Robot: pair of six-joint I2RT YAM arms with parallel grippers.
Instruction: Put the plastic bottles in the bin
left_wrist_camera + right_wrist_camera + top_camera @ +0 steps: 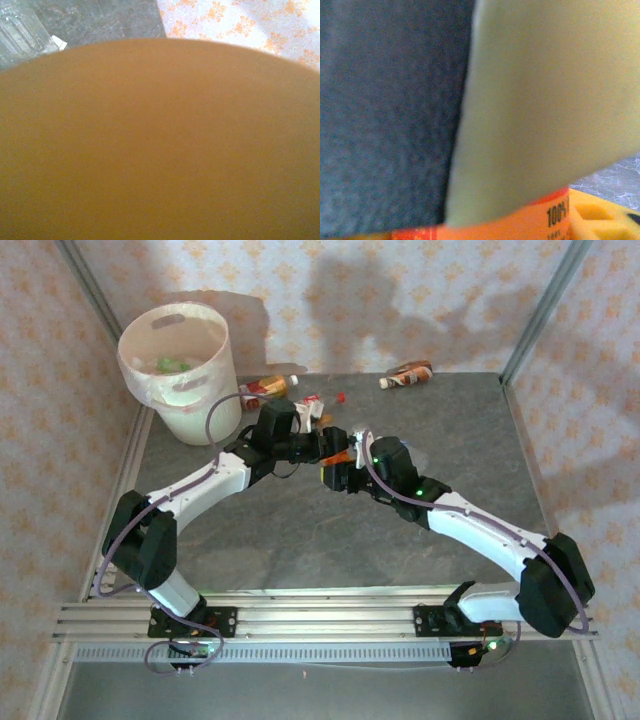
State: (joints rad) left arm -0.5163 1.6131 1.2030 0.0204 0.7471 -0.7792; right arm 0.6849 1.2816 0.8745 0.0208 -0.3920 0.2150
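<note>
An orange-labelled plastic bottle [344,454] sits between my two grippers over the middle of the table. My left gripper [332,447] reaches it from the left, and the bottle's orange-brown side [160,150] is pressed right up against its camera, hiding the fingers. My right gripper [340,474] meets it from the right; its view has the pale bottle body [545,100] and the orange label [520,225] close up, with parts of its yellow fingers showing at the bottom edge. The bin [180,360] stands at the back left with bottles inside. More plastic bottles lie at the back: one beside the bin [266,390], one at the far right [408,373].
A small crushed bottle [310,406] and a red cap [341,397] lie just behind the grippers. A clear bottle [22,30] lies on the dark table [300,540]. Metal frame posts and patterned walls close in the back and sides.
</note>
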